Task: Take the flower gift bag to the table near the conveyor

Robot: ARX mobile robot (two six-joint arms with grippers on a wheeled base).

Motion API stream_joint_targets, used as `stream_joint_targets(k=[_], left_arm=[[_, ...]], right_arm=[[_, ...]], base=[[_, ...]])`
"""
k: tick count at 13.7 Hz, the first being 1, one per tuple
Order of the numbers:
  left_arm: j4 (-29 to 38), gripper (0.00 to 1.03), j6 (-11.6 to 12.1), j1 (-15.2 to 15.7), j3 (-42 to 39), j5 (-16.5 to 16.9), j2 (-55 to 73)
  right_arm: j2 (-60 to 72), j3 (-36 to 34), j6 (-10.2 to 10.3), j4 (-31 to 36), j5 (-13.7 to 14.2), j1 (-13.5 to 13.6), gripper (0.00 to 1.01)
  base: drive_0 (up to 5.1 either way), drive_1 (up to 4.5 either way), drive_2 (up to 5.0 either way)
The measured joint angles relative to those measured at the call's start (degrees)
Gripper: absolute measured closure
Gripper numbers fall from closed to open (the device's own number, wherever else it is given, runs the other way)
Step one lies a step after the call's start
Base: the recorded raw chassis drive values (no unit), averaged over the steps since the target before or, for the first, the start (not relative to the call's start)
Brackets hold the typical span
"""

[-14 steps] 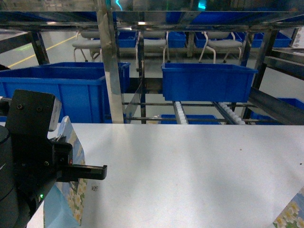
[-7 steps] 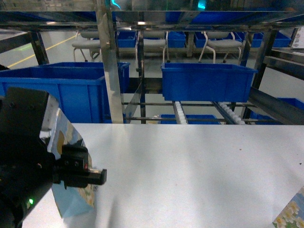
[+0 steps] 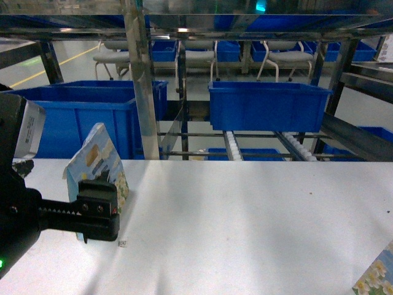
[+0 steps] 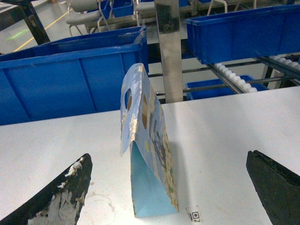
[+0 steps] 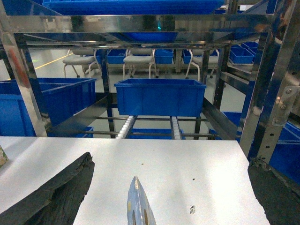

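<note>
Bag point(image 4: 147, 154) now stands upright, released from left gripper point(image 4: 168, 187).

Beyond the white surface, a large blue plastic bin point(image 3: 80, 117) sat at left, another blue plastic bin point(image 3: 268, 106) rested on the steel rack, a shiny steel upright post point(image 3: 141, 86) stood between them, and pale chairs point(image 3: 279, 58) lined the background.

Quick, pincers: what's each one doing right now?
Left pincer: open, holding nothing; flower gift bag stands free between its fingers.
Right pincer: open, holding nothing.
</note>
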Motion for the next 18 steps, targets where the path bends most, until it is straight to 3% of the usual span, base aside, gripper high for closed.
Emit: stream_joint_targets(k=[3,6,10,13,14,17,18], left_arm=[[0.1,0.05,-0.3,0.2,-1.6,-1.7,-7.7],[0.2,0.05,-0.3,3.1,-3.9,0.9,-19.8],[-13.3,0.05,2.2,7.7,-6.2,7.3,-37.9],[-25.4,0.05,3.8,9.3,-8.0,7.6,-51.0],[-28.3,0.05,4.7,9.2,-8.4,6.3,-55.5],[-29.5,0.05,5.6,9.2,-8.6,5.3,-58.7],[-35.3,0.10,4.7,10.1,-7.8,7.4,-59.6]], right_arm=[[0.0,0.0,0.0,0.0,0.0,0.0,0.03],[0.0,0.0,0.0,0.0,0.0,0.0,0.03],[0.0,0.0,0.0,0.0,0.0,0.0,0.03],[0.0,0.0,0.0,0.0,0.0,0.0,0.03],[0.0,0.0,0.0,0.0,0.0,0.0,0.03],[0.0,0.0,0.0,0.0,0.0,0.0,0.03],[-0.8,0.5,-0.4,-2.5,1.0,0.3,0.06]], base=[[0.0,0.00,0.0],[0.0,0.00,0.0],[0.0,0.00,0.0],[0.0,0.00,0.0],[0.0,0.00,0.0],[0.0,0.00,0.0],[0.0,0.00,0.0]])
